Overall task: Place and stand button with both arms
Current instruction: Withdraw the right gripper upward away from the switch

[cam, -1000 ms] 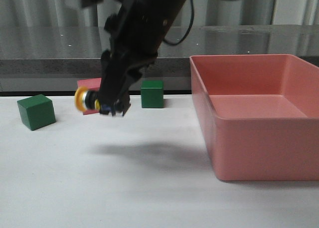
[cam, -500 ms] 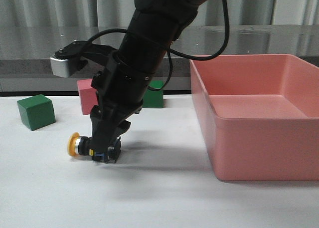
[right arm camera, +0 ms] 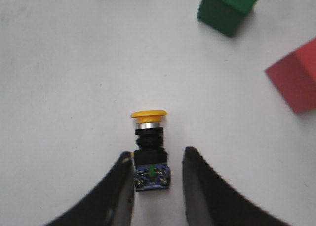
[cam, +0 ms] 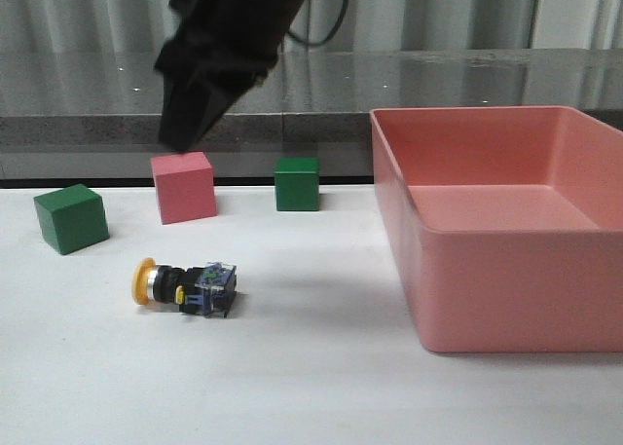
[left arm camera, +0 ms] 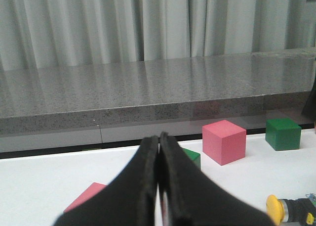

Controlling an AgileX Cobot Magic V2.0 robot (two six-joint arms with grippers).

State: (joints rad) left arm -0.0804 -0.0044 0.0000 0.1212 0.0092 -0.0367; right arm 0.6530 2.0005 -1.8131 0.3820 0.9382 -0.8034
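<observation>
Button (cam: 184, 286) on its side on white table (cam: 292, 387), left of pink bin (cam: 506, 221), in front of pink cube (cam: 183, 186). Yellow mushroom cap points away from bin; silver ring, black barrel, clear-blue square base with green terminal at bin-side end. Not standing. Right gripper (right arm camera: 158, 186) above button, fingers partly open, gripping nothing, base seen between them. Left gripper (left arm camera: 159, 186) pressed closed, empty. Green cubes (cam: 70, 217) (cam: 297, 183) flank pink cube.
</observation>
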